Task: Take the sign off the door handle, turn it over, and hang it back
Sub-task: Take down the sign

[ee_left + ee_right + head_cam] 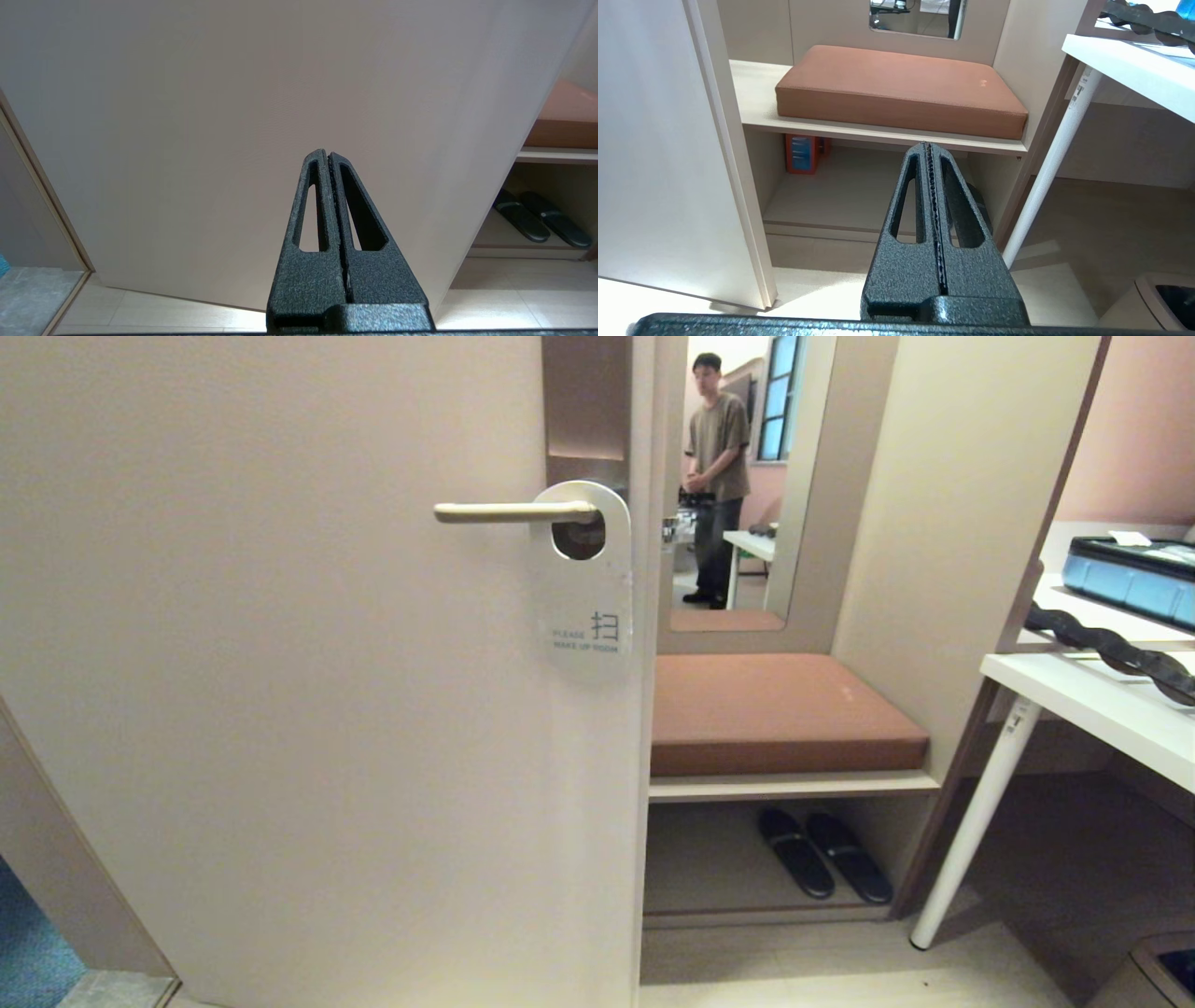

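Note:
The sign (586, 588) hangs on the door handle (509, 511) with its white face outward, a Chinese character and small text near its lower end. The pale gold lever runs through the sign's round hole, beside the brown plate (585, 401). Neither arm shows in the head view. My left gripper (325, 154) is shut and empty, pointing at the bare lower door panel (261, 116). My right gripper (927, 144) is shut and empty too, low down, aimed at the shelf under the cushion. Neither wrist view shows the sign or the handle.
The door's free edge (644, 728) stands beside a bench with a brown cushion (775, 709) and black slippers (822, 854) beneath. A white table (1092, 709) with a slanted leg (976, 821) stands right. A person (717, 476) shows in the mirror behind.

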